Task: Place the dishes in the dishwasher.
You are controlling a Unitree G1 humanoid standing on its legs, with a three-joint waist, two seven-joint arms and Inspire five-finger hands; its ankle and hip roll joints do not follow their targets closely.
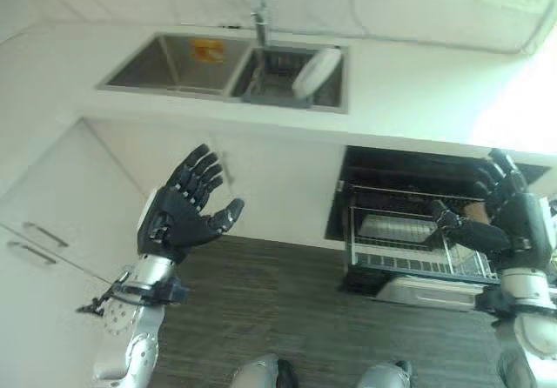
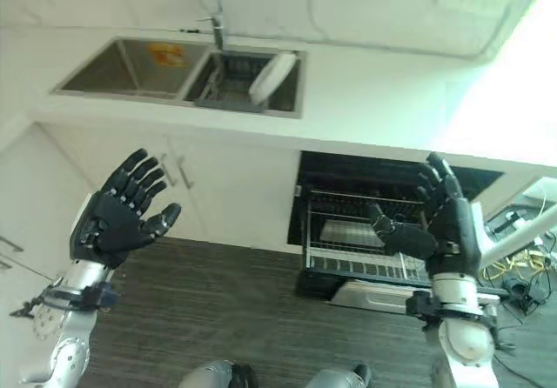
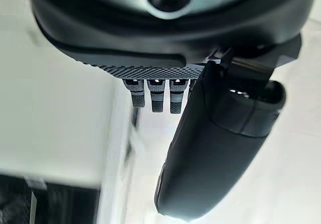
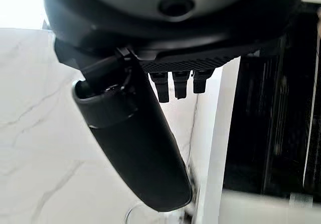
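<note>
**At the sink: reaching for the first dish**

Up on the counter point(image 1: 418, 83), the double sink point(image 1: 174, 62) holds the task's thing: a white plate point(image 1: 315, 72) leaning on its edge in the basin nearer the tap point(image 1: 259, 24), propped in what looks like a wire drainer. Below and to the robot's right, the dishwasher point(image 1: 409, 166) stands open with its wire rack point(image 1: 396, 249) pulled out; a pale item seems to lie in it, though I cannot tell what.

Neither hand holds anything. The left hand point(image 1: 184, 205) is raised in front of the cabinet doors point(image 1: 278, 179), fingers spread and straight. The right hand point(image 2: 439, 218) hovers before the rack, equally spread, thumb standing apart.

The step in hand, as I judge it, is fetching the plate. Either arm must stay well above the counter edge while going forward, to avoid striking the lip. Because the plate leans, a pinch across its upper rim, thumb on one face and fingers on the other, should work better than scooping. Lift it clear of the basin wall and tap before swinging toward the rack, then slot it upright between the wires.
</note>
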